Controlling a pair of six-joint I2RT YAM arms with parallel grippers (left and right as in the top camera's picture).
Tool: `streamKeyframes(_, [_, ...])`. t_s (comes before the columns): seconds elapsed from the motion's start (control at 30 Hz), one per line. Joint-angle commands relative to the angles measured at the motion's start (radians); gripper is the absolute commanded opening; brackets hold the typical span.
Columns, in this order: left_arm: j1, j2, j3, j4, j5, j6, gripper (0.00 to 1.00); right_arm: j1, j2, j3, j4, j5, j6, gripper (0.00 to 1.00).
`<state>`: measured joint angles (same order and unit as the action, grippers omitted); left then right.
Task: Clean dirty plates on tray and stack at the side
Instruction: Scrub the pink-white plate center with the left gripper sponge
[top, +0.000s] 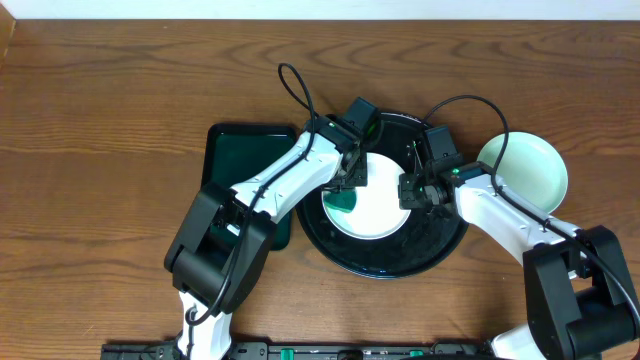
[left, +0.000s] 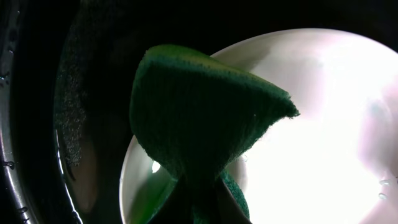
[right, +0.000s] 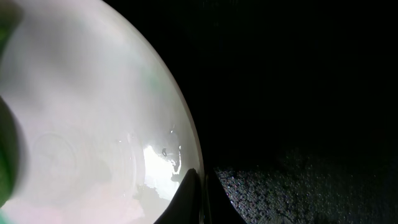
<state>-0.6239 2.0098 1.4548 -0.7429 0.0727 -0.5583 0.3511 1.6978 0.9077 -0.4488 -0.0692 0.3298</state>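
A brown wooden table (top: 100, 120) fills the overhead view. At its middle lies a round, shallow white plate (top: 385, 215), inside a large, round, glossy black tray (top: 440, 240) with a low rim. Drops of water shine on the plate in the wrist views.

Expect the white plate to be stiff, light, wet and slippery, and likely to chip if dropped. Its thin raised rim is the only place for you to take hold; a pinch there may slide, so lift it slowly and level.

Your right gripper (top: 408, 190) sits at the plate's right rim. Its jaws are pinched narrow right on that edge and appear to grip it, steadying the plate. The right arm reaches in from the lower right, bent at the elbow.

Your left gripper (top: 345, 185) is closed on a soft green sponge (left: 199, 112), folded over itself, low over the plate's left side. The left arm stretches diagonally from the lower left.

To the right of the black tray, on the bare table, rests a pale mint green bowl (top: 525, 170). To the left, just beside the black tray, lies a dark green rectangular tray (top: 235, 150).
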Motion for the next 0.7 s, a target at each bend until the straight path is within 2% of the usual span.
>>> streamKeyframes(0.0, [-0.001,0.013,-0.013,0.003,-0.005,-0.016,0.07,0.014,0.006,-0.008,0.003,-0.017,-0.001,0.01])
streamKeyframes(0.3, [-0.001,0.013,-0.066,0.053,-0.005,-0.016,0.07,0.015,0.006,-0.008,0.008,-0.010,-0.002,0.01])
streamKeyframes(0.43, [-0.001,0.013,-0.095,0.072,-0.005,-0.016,0.07,0.015,0.006,-0.009,0.009,-0.010,-0.002,0.06])
streamKeyframes(0.5, [-0.001,0.013,-0.108,0.080,-0.005,-0.016,0.07,0.015,0.006,-0.009,0.012,-0.010,-0.002,0.01])
streamKeyframes(0.67, [-0.001,0.013,-0.119,0.083,-0.005,-0.016,0.07,0.016,0.006,-0.009,0.018,-0.017,-0.014,0.01])
